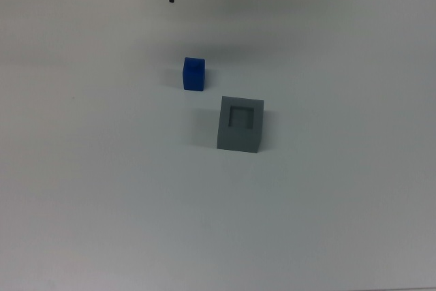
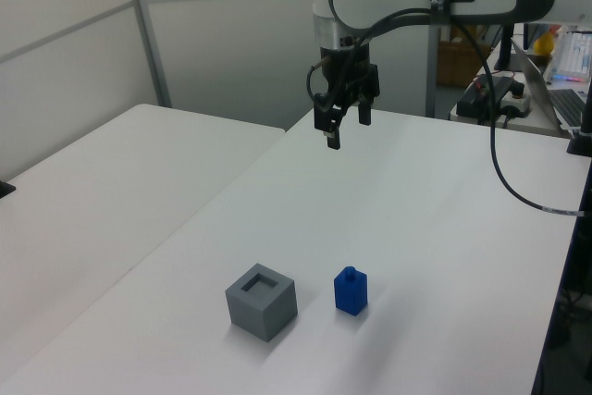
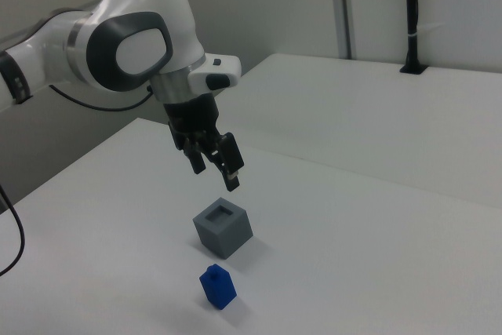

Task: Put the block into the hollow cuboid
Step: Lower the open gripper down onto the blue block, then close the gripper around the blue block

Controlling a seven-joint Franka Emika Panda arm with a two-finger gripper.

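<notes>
The pincer point(image 2: 344, 128) hangs released and empty, high above the white bench point(image 2: 444, 228). The blue block point(image 2: 351, 290) stands upright on the bench, just beside the grey hollow cuboid point(image 2: 262, 301), not touching.

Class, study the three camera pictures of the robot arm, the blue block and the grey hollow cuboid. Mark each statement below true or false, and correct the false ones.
1. The block sits inside the recess of the hollow cuboid. False: it stands on the table beside the cuboid, apart from it.
2. The gripper is open and holds nothing. True.
3. The cuboid's recess is empty. True.
4. The gripper is touching the block. False: it hangs in the air, well away from both objects.
5. In the left view, the block is to the right of the cuboid. True.
</notes>
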